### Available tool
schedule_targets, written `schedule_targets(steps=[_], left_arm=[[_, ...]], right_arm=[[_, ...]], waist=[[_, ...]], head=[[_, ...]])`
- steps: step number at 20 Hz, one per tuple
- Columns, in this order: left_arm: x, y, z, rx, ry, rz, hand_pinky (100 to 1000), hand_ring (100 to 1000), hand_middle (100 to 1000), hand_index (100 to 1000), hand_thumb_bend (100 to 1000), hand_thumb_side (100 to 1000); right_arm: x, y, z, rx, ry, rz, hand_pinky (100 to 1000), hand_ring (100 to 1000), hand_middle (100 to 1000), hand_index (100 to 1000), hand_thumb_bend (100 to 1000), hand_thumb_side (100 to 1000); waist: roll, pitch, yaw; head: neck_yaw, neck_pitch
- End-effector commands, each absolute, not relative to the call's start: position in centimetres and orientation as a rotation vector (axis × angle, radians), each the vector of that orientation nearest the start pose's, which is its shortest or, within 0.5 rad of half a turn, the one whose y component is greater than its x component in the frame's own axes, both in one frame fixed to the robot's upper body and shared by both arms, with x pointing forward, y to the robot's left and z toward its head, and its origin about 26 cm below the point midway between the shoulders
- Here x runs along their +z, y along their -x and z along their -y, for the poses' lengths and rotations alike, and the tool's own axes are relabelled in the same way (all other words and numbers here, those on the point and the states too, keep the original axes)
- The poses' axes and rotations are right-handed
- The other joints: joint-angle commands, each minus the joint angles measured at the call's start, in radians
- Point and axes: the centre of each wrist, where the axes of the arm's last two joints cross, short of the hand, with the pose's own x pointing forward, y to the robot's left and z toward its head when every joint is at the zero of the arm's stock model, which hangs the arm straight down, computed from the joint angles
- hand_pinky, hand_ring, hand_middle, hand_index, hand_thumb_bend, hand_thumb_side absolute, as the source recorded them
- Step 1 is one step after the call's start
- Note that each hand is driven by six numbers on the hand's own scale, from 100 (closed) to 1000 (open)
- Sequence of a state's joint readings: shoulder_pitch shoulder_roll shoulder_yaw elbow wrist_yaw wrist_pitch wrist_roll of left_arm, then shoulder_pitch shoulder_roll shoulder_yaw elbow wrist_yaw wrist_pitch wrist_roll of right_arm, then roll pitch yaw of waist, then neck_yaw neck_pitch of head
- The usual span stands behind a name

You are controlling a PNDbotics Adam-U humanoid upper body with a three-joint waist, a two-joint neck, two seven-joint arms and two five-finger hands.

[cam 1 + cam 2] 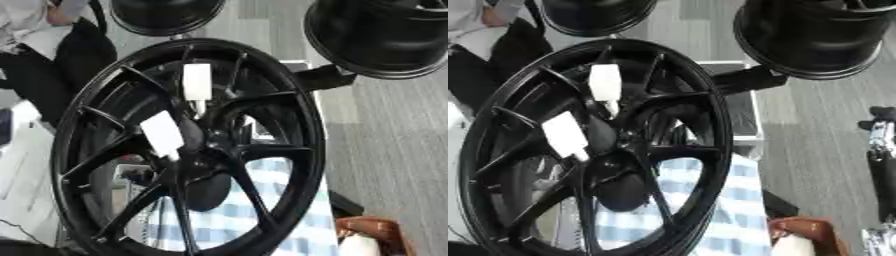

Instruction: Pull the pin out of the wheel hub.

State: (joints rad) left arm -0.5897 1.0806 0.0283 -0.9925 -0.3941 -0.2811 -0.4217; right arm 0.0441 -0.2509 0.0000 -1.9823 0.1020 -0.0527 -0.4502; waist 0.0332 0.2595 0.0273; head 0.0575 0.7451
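left eye view: 2 white pins in wheel hub.

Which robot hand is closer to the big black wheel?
Right. Its right hand shows at the right edge, apart from the wheel; the left hand is not in view.

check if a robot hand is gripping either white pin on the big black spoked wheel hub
No: the two white pins sit in the black spoked wheel hub with no hand near them.
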Motion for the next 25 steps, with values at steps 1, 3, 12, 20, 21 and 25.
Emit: schedule_targets(steps=[1, 3, 12, 20, 21, 25], left_arm=[[28.3, -33.9, -54.9, -1.144, -1.050, 1.246, 865, 849, 827, 915, 189, 316], [28.3, -34.0, -54.8, -1.140, -1.045, 1.261, 851, 833, 805, 904, 150, 360], [31.7, -35.0, -50.4, -1.070, -0.984, 1.662, 782, 720, 670, 841, 100, 434], [35.8, -33.8, -40.9, -1.359, -0.767, 1.989, 790, 718, 670, 840, 100, 388], [36.1, -33.4, -39.8, -1.414, -0.746, 2.004, 792, 719, 671, 840, 100, 383], [36.6, -32.0, -36.3, -1.584, -0.685, 2.034, 796, 722, 675, 841, 100, 366]], right_arm=[[10.7, -25.3, 28.2, -0.136, 0.551, 2.051, 776, 632, 487, 660, 100, 687], [10.7, -25.3, 28.2, -0.136, 0.551, 2.051, 776, 632, 487, 660, 100, 687], [10.6, -25.3, 28.3, -0.129, 0.557, 2.051, 775, 631, 486, 659, 100, 682], [10.8, -25.3, 28.5, -0.077, 0.570, 2.079, 777, 634, 489, 662, 100, 666], [10.8, -25.3, 28.5, -0.068, 0.575, 2.084, 777, 635, 489, 662, 100, 663], [10.9, -25.3, 28.5, -0.042, 0.592, 2.097, 780, 638, 492, 664, 100, 657]], waist=[[0.002, -0.013, 0.001], [0.001, -0.013, 0.001], [-0.001, -0.018, 0.005], [-0.003, -0.021, 0.004], [-0.003, -0.022, 0.003], [-0.003, -0.022, 0.000]], head=[[0.002, -0.009], [0.001, -0.010], [-0.003, -0.005], [0.007, 0.002], [0.008, 0.002], [0.012, 0.004]])
